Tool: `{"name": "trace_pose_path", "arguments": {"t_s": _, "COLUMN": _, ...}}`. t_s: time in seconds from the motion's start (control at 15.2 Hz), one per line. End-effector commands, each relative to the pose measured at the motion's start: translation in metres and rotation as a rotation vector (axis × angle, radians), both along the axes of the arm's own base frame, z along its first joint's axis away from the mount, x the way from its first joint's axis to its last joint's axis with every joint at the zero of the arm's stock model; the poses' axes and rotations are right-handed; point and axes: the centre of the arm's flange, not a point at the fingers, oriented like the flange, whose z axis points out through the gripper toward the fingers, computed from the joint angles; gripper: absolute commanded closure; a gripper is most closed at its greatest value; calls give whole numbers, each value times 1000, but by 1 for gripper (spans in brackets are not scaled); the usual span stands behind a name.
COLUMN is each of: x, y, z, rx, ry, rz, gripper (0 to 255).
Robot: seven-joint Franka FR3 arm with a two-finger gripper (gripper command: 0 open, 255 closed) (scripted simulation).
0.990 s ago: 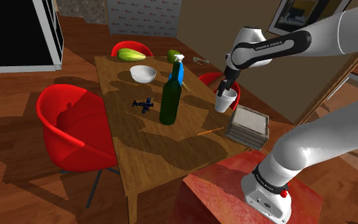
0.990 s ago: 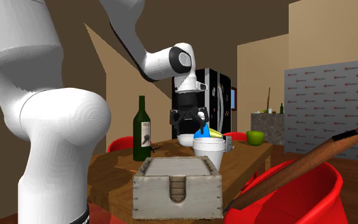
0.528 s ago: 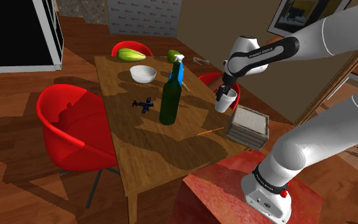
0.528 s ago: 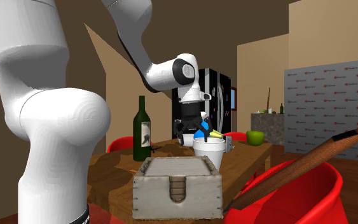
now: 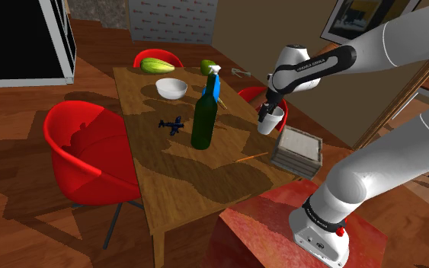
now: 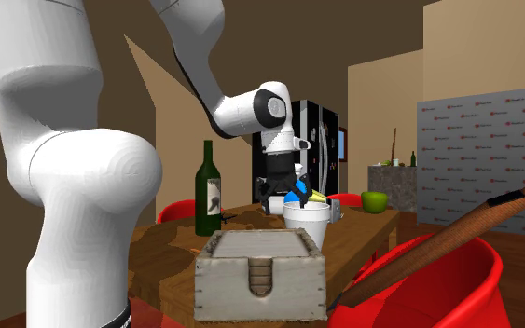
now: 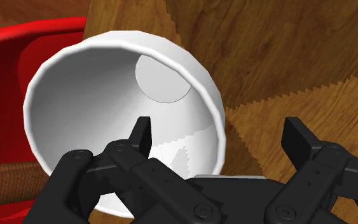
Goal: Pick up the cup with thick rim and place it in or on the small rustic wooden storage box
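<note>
Because the white cup (image 7: 107,95) has a broad, rounded rim and no handle, the tool (image 7: 220,130) takes it by the wall rather than around the body. One black finger (image 7: 142,137) hangs inside the cup and the other stands outside it, over the desk (image 7: 285,57). The fingers are spread, and a gap shows between the outer finger and the cup's wall, so nothing is pinched yet.

In the shoulder view the cup (image 5: 269,125) stands upright on the desk (image 5: 167,175), close to the edge on that view's right, with the tool (image 5: 269,108) directly above its mouth. The storage box (image 5: 297,149), pale, weathered and square, sits just beside the cup, toward the stand, so the carry should be short. The second exterior view shows the box (image 6: 262,273) in front with the cup (image 6: 307,222) behind it.

The green bottle (image 5: 202,120) stands well apart, toward the shoulder view's left, and is unlikely to hinder the arm.

The step in hand appears to be the grasp itself: the fingers must close on the wall before any lift. A pinch on a smooth wall may let the cup swing or slip, so a firm, centred closing seems wise.
</note>
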Motion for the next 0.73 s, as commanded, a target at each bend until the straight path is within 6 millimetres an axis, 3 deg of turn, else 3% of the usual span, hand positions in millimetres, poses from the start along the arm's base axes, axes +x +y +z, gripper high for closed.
{"name": "trace_pose_path", "arguments": {"t_s": 0.0, "x": 0, "y": 0, "z": 0, "rx": 0, "ry": 0, "rz": 0, "gripper": 0}}
{"name": "trace_pose_path", "arguments": {"t_s": 0.07, "x": 0, "y": 0, "z": 0, "rx": 0, "ry": 0, "rz": 0, "gripper": 255}}
{"name": "trace_pose_path", "arguments": {"t_s": 0.66, "x": 0, "y": 0, "z": 0, "rx": 0, "ry": 0, "rz": 0, "gripper": 255}}
